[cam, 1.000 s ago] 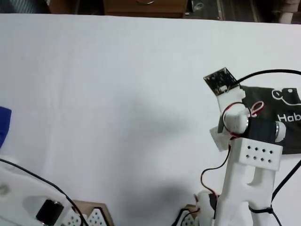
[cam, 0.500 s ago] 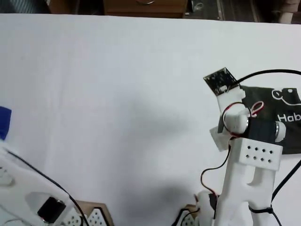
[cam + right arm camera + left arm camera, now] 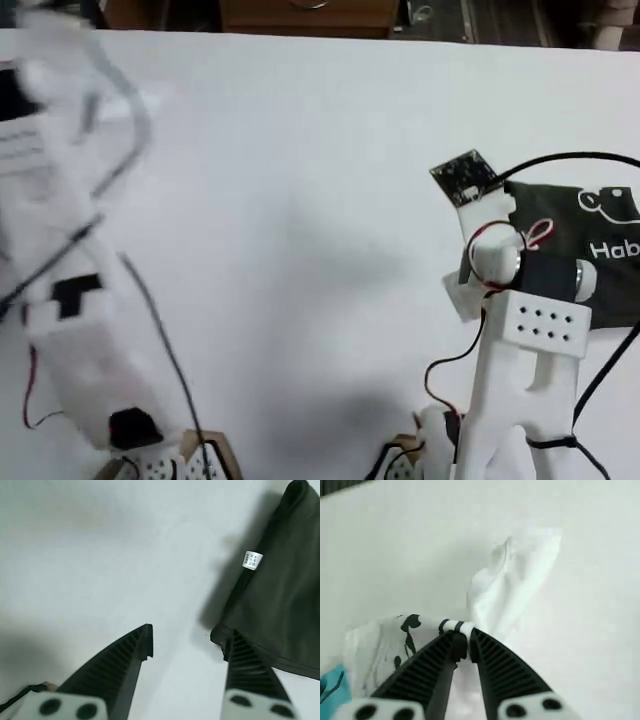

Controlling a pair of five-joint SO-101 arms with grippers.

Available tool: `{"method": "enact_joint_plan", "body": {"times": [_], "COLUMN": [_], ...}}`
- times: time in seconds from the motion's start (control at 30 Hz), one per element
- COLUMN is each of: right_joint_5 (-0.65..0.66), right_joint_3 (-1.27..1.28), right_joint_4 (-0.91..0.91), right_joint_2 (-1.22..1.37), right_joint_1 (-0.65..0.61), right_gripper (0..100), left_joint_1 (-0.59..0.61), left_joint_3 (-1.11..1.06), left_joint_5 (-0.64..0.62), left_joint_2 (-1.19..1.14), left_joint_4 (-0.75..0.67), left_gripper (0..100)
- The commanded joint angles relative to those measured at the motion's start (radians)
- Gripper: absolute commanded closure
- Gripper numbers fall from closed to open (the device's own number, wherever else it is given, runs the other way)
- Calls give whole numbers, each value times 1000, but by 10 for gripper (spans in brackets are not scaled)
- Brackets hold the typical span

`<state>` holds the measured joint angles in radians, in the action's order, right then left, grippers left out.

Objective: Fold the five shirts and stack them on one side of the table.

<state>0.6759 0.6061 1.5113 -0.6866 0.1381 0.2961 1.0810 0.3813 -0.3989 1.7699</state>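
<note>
— White shirt [image 3: 510, 580] clamped tight in the left gripper [image 3: 462, 647], hanging over the worktop [image 3: 300, 150]!
— Fetching step, by the look. Right gripper [image 3: 187, 650] spread apart at the edge of the black shirt [image 3: 280, 580], far right.
— Next up: lay white flat, then fold.

workroom: white table [image 3: 300, 150], wooden cabinet [image 3: 305, 15]
</note>
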Motion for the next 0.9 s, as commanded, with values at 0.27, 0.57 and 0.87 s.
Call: {"method": "enact_joint_plan", "body": {"times": [0.27,0.57,0.87], "right_joint_5": [-52,-129,-130], "right_joint_3": [-17,-63,-54], "right_joint_4": [-62,-127,-127], "right_joint_2": [-28,-27,53], "right_joint_1": [56,18,-35], "right_gripper": [760,760,760], "left_joint_1": [-242,-404,-473], "left_joint_3": [-604,-757,-470], "left_joint_5": [-78,-75,-83], "left_joint_2": [204,203,206], "left_joint_4": [-11,-63,-6], "left_gripper": [979,979,976]}}
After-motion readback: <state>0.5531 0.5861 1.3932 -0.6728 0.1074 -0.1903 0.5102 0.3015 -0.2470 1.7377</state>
